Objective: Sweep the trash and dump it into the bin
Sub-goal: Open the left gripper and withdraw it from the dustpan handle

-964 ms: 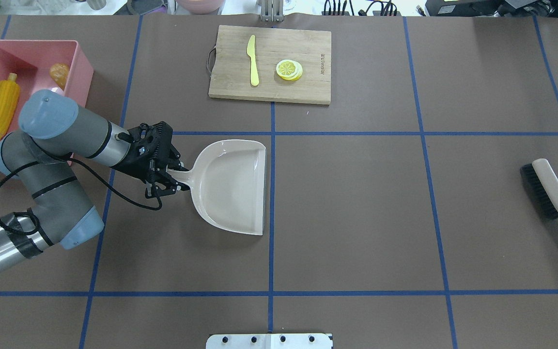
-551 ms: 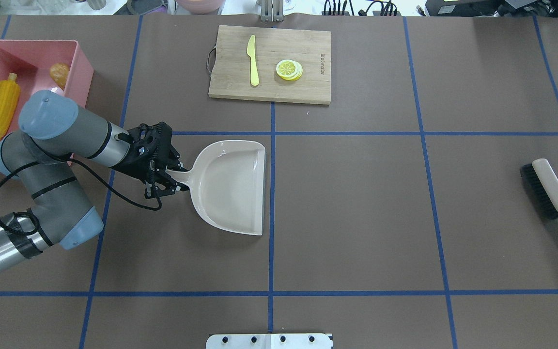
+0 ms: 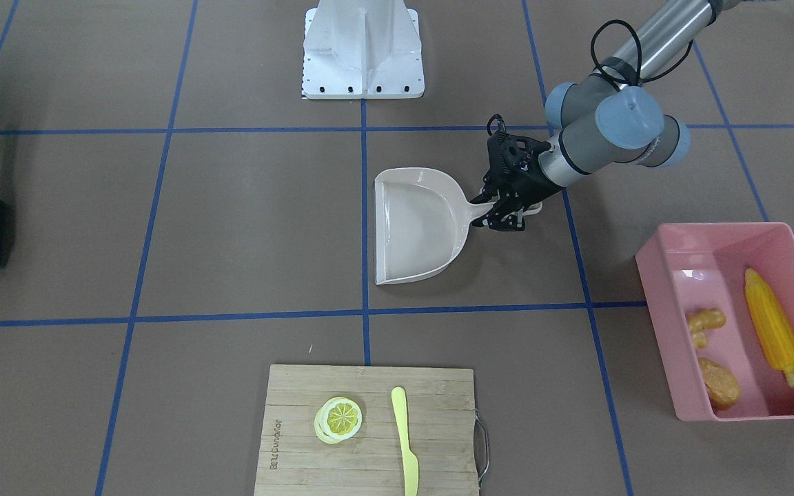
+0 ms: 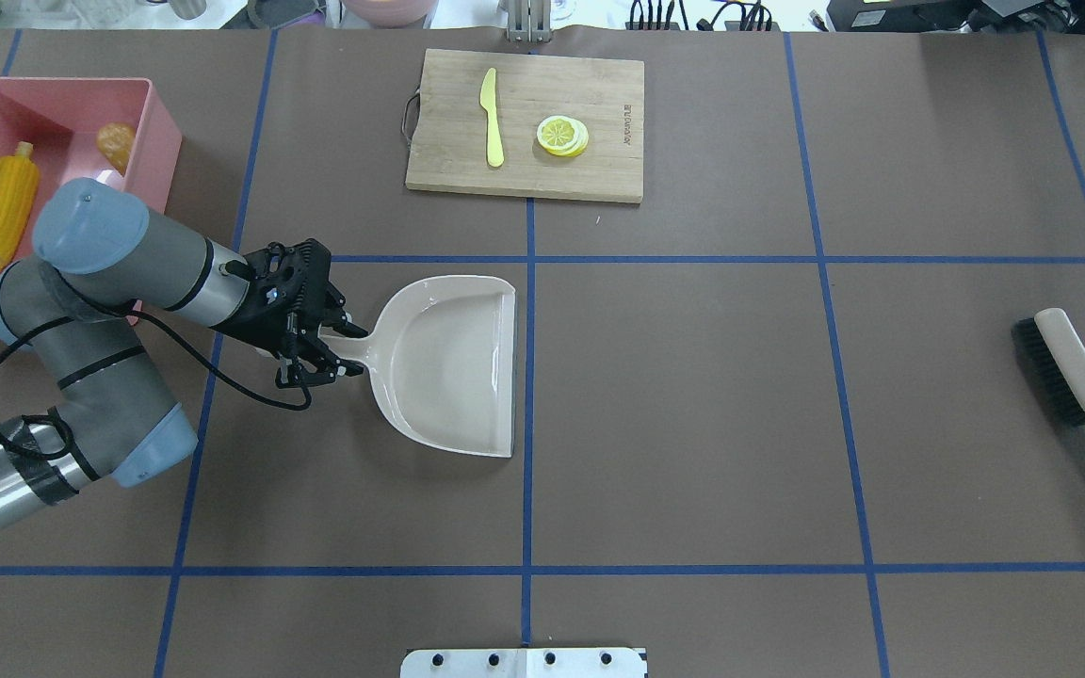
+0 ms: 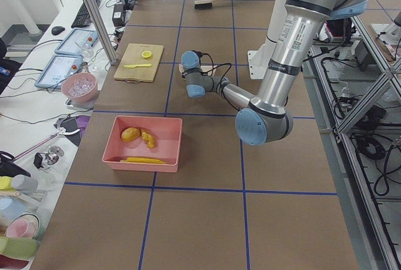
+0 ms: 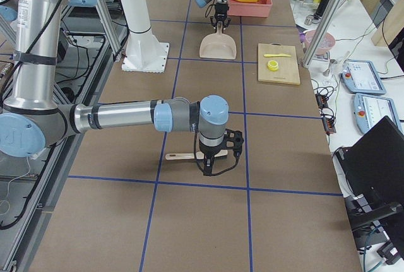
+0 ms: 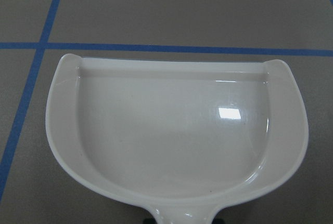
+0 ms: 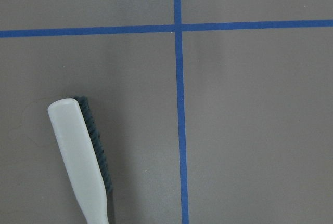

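- One large brown table [image 4: 693,424] with blue tape lines holds everything. I see no trash lying loose on it.
- At the robot's left side stands the pink bin [image 3: 714,238]. All three pieces of trash are inside it, so I judge that the sweeping and the dumping are done.
- A wooden cutting board [image 4: 599,160] with a lemon slice [image 4: 562,136] and a pale knife [image 4: 492,118] lies at the far edge. These are not trash.
- Near the middle, the beige dustpan [image 3: 418,227] lies flat on the table and is empty.
- Far over at the robot's right side, the brush [image 4: 1060,363] lies on the table, well apart from the dustpan.
- Inside the bin, the corn cob [image 3: 772,327] lies along one long wall. The potato [image 3: 719,382] and the ginger root [image 3: 704,324] lie close together beside the other.
- At the dustpan's handle, the left gripper [image 4: 340,348] has one finger on each side of it. I cannot tell if it is pressing the handle or has let go.
- Over the brush handle, the right gripper [image 6: 211,165] shows only from the side, so I cannot tell whether it is open or closed.
- I think only letting go of the dustpan and pulling the arms back is left.
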Robot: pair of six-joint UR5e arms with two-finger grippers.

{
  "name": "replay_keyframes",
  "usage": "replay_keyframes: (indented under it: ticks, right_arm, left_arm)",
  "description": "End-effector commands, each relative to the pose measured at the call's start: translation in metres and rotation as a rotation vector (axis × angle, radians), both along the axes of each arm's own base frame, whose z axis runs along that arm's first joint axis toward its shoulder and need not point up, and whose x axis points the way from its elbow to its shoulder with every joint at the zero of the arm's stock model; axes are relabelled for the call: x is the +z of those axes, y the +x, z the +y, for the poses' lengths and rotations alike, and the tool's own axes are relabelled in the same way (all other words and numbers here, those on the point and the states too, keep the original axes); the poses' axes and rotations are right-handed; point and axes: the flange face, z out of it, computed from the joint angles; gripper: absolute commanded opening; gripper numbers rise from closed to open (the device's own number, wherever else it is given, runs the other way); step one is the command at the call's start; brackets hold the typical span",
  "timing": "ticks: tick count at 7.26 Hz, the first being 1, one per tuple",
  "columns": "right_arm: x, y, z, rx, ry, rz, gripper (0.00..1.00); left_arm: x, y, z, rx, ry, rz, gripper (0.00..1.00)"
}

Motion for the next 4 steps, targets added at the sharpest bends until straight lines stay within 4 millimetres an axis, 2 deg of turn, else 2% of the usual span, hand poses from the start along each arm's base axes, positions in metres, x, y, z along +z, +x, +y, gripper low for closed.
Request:
replay_keyframes:
  ticks: [1, 3, 4]
  right_arm:
    - [-0.001, 0.000, -0.001, 0.000, 0.004, 0.000, 1.00]
    - [-0.001, 0.000, -0.001, 0.001, 0.001, 0.000, 1.00]
    - [0.001, 0.000, 0.000, 0.000, -0.002, 0.000, 1.00]
  left_arm:
    - [-0.005, -0.008, 0.004, -0.002, 0.014, 0.015, 0.99]
    - [-0.014, -0.034, 0.020, -0.015, 0.024, 0.035, 0.99]
    - [-0.013, -0.050, 0.012, -0.045, 0.023, 0.030, 0.99]
